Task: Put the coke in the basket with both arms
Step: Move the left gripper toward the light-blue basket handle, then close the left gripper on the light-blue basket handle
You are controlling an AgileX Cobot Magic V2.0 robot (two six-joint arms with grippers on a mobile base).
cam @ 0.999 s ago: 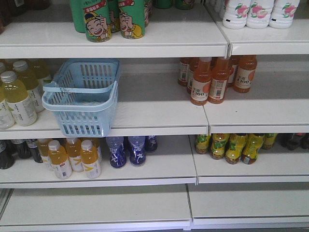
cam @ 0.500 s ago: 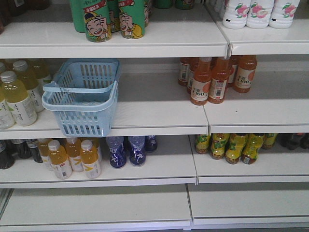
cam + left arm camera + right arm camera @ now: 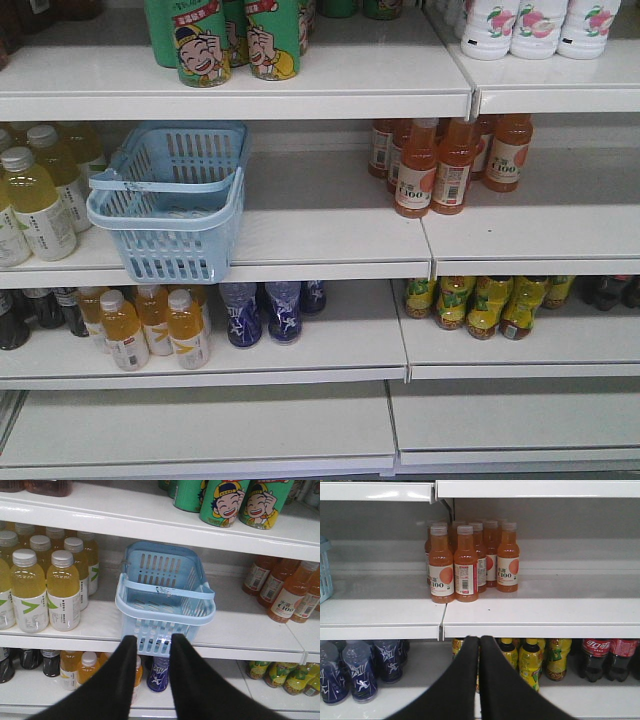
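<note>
Basket (image 3: 175,255) is found upright at the left end of the middle shelf (image 3: 330,220), its front edge past the shelf lip and its handle (image 3: 165,185) laid across the rim. The coke is found on the shelf below, at the far right.

The grippers are shown by the wrist views only. In the left wrist view the left gripper (image 3: 151,641) is seen with its fingers parted and nothing between them, and the basket (image 3: 160,627) is framed straight beyond the gap. In the right wrist view the right gripper (image 3: 479,641) is seen with its fingers pressed together, nothing held, and pointed at the shelf under the orange bottles (image 3: 466,565). Only a sliver of the basket (image 3: 324,572) is caught at that view's left edge. Cola bottles (image 3: 594,657) with red labels are shown clearly there alone, on the shelf below at the far right. The crowd of yellow bottles (image 3: 45,587) beside the basket is shown most fully by the left wrist view.

Against the earlier front frames, the basket and all the bottles are found where they were.

One basket and two grippers are counted. Three white bottles (image 3: 538,25) and two face-printed cans (image 3: 235,40), with more behind, are counted on the top shelf. Three blue bottles (image 3: 262,312) are counted below the basket, and two cola bottles. The orange bottles number perhaps eight, the back ones being half hidden.
</note>
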